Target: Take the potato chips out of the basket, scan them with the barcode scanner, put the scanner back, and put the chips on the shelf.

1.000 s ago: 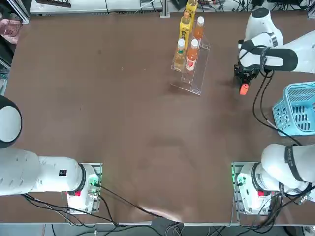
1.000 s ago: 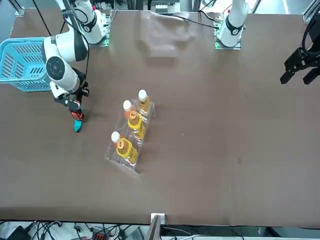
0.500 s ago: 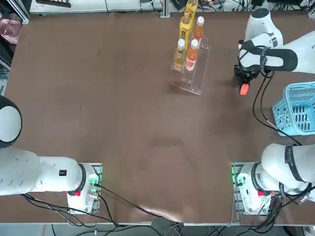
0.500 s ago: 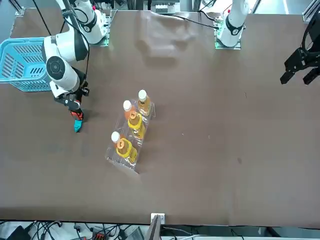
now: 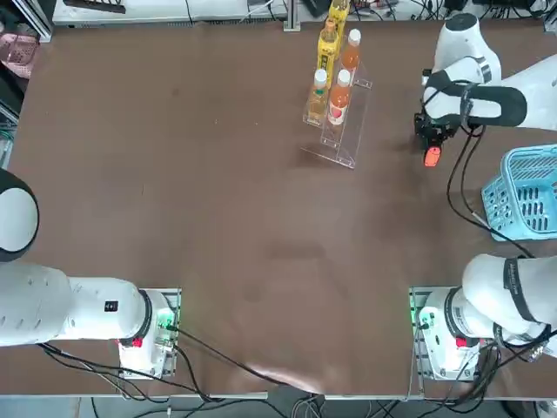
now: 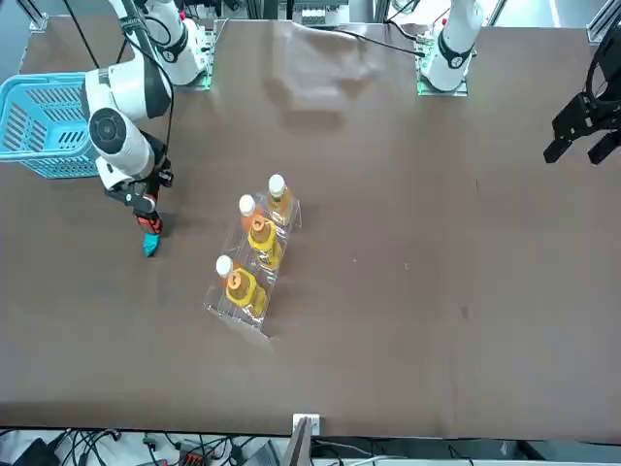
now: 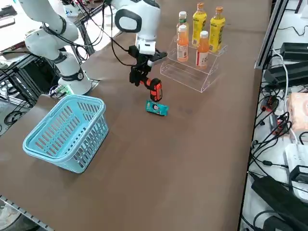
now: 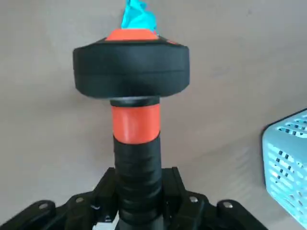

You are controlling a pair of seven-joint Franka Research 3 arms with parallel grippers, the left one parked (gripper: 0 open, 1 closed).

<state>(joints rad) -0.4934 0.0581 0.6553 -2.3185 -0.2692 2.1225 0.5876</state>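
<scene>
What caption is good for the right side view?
Right pincer holds scanner over chips, near basket.

The place looks like a robotics lab. White robot arms (image 5: 496,96) are bolted to a broad brown table (image 6: 408,291), metal framing (image 7: 276,29) edges it, and loose cables (image 7: 269,139), black power boxes (image 7: 293,53) and a white power strip (image 7: 297,166) crowd the bench alongside.

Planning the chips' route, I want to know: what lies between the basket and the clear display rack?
The right gripper, gripping the scanner, with the chips packet close by; the right side view shows this.
</scene>
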